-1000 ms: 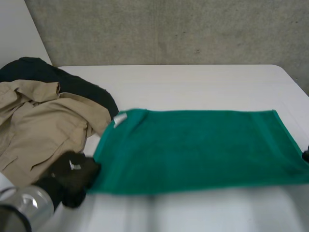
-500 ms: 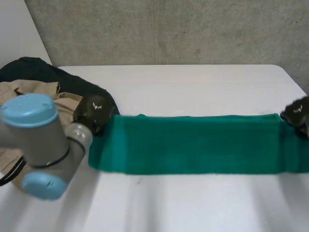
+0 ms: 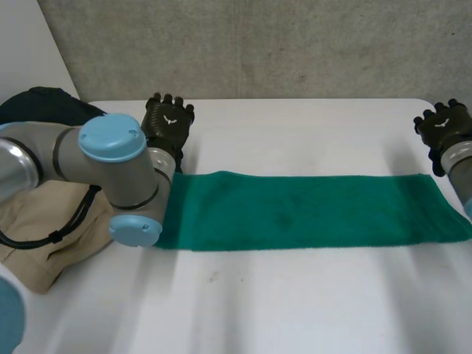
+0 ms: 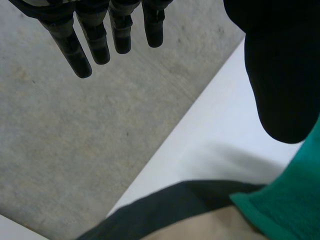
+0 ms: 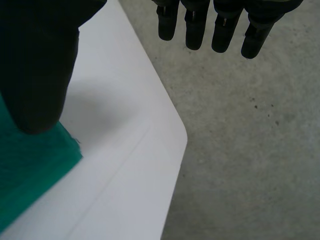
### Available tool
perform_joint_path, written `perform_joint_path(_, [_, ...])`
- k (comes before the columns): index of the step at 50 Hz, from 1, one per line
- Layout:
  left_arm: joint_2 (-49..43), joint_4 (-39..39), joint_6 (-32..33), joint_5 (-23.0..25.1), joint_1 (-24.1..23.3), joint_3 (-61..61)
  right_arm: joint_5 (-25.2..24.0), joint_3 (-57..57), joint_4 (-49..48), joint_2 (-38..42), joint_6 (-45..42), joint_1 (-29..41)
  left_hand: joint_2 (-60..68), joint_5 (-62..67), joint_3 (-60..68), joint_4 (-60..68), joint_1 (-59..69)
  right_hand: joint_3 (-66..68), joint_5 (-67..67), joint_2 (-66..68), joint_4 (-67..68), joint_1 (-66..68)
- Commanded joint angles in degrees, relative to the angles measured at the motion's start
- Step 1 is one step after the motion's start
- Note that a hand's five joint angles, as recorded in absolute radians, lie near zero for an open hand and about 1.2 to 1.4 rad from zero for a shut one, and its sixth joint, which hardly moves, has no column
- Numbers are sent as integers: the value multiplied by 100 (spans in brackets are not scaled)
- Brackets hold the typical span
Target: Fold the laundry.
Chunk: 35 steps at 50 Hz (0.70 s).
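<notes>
The left hand [image 3: 168, 122] is open, its fingers [image 4: 95, 30] straight and spread with the thumb well apart, holding nothing. The right hand [image 3: 441, 127] is the same, its straight fingers [image 5: 215, 25] empty. Each hand sits just past a far corner of the green towel [image 3: 295, 210], the left hand at its left end and the right hand at its right end. Whether either thumb touches the cloth cannot be told.

The towel lies flat as a long, narrow strip across the white table [image 3: 295, 125], its right end close to the table's right edge. Bare table lies beyond the strip and on its near side. The left arm [image 3: 110, 147] reaches over the towel's left end. Just beside that end lie a beige garment [image 3: 37, 228] and a dark garment [image 3: 37, 103] farther back.
</notes>
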Motion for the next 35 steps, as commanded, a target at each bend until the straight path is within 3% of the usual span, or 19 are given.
perform_joint_path(1, [925,26,-311,114,-8,-865,-952,1326,1238,-1501,723,-717,-193,-284,-200,-162,-104,-181,-261,-203,-175,-281])
perform_joint_path(8, [1471,26,-830,703,1,-1736,-1822,2187,1820,-1625,697,-1650,-193,-284,-200,-162,-104,1509,1428,1487,1514,1408])
perform_joint_path(18, [1621,26,-927,976,9,-2168,-2184,2724,661,-1257,670,-1984,-189,-279,-196,-158,-100,1729,1648,1707,1734,1628])
perform_joint_path(23, [1621,34,-936,967,44,-2185,-2149,2681,413,-949,653,-1976,-172,-262,-179,-141,-83,2081,2000,2059,2086,1980])
perform_joint_path(25, [1621,34,-936,967,53,-2194,-2140,2645,387,-834,653,-1976,-172,-262,-179,-141,-83,2833,2752,2811,2839,2732])
perform_joint_path(26, [1621,34,-945,967,53,-2203,-2079,2610,352,-764,635,-1984,-172,-262,-179,-141,-83,6769,6688,6747,6774,6668])
perform_joint_path(29, [1629,34,-953,950,53,-2203,-1929,2601,186,-755,653,-2054,-172,-262,-179,-141,-83,6819,6739,6797,6825,6719])
perform_joint_path(35, [1901,17,-953,941,53,-2317,-1007,2619,-404,-1000,434,-2573,-172,-262,-179,-141,-83,6819,6739,6797,6825,6719])
